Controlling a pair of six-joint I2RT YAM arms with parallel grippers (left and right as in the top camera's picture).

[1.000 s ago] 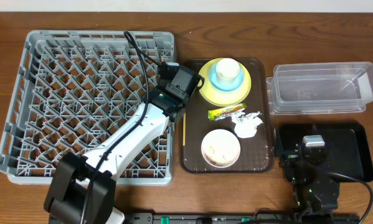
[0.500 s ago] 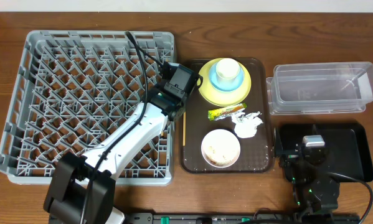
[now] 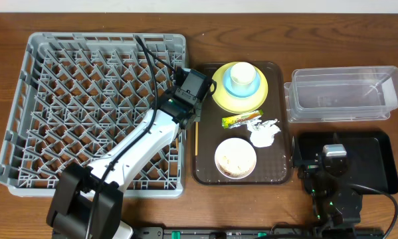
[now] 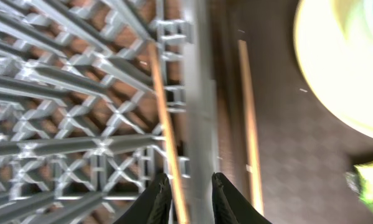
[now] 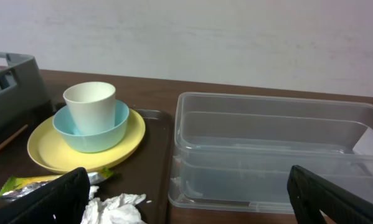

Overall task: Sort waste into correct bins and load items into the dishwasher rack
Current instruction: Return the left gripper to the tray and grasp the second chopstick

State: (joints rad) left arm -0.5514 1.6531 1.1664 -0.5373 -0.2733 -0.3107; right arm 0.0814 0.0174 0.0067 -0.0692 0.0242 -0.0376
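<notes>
Thin light wooden chopsticks lie apart. One (image 4: 167,124) rests on the lattice of the large square grey plastic rack (image 3: 72,93), just inside its right wall. The other (image 3: 196,137) lies on the dark brown serving tray (image 3: 205,169), along its left edge. The left gripper (image 4: 191,179) hovers over the rack's right wall with its fingers only slightly parted. The near end of the rack chopstick runs into that gap, which is wider than the stick, so nothing looks pinched.

On the brown tray a round yellow plate (image 3: 220,98) carries a light blue bowl (image 5: 93,134) with a cream cup (image 5: 89,106) standing in it. Also there are a yellow-green snack wrapper (image 3: 242,120), a crumpled white napkin (image 3: 264,132) and a white round bowl (image 3: 218,157) of pale crumbly scraps (image 3: 236,158).

The right gripper (image 5: 187,176) sits over the shallow black tray (image 3: 375,159), fingers spread wide and bare, facing the clear rectangular tub (image 3: 345,114).
</notes>
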